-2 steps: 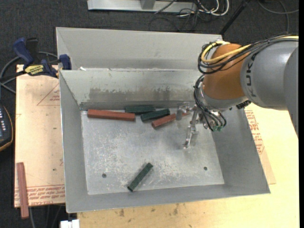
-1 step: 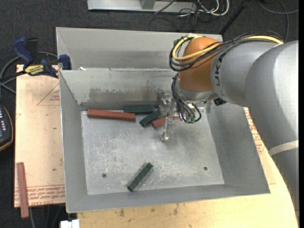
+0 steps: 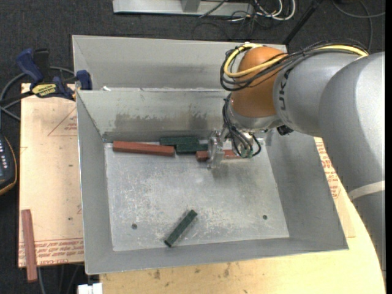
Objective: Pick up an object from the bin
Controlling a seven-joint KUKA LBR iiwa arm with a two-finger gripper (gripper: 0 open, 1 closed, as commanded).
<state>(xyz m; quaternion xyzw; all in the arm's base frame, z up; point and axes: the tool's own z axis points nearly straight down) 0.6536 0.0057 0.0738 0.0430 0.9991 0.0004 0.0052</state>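
At the back of the bin (image 3: 92, 182), close to the foot of the rear wall, the gripper (image 3: 216, 157) stands low over the floor, pointing almost straight down. The arm (image 3: 334, 97) comes in from the right as a thick grey link that crosses above the bin's right rim. It ends in a wrist with a rounded orange cover (image 3: 257, 81), and yellow cables (image 3: 234, 59) loop over the top of that cover. Below the cover the wrist narrows to the gripper, whose tip is right at a short red block (image 3: 203, 156). The ends of that block show on either side of the tip. Whether the gripper is spread or pressed together cannot be told from this angle, nor whether it grips the block.

The short red block lies at the right end of a row along the rear wall. Just left of it lies a dark green block (image 3: 182, 143), touching or nearly touching it. Further left lies a long red-brown bar (image 3: 144, 147), whose right end meets the green one. A second green block (image 3: 180, 228) lies alone and slantwise near the front of the floor, well apart from the gripper.
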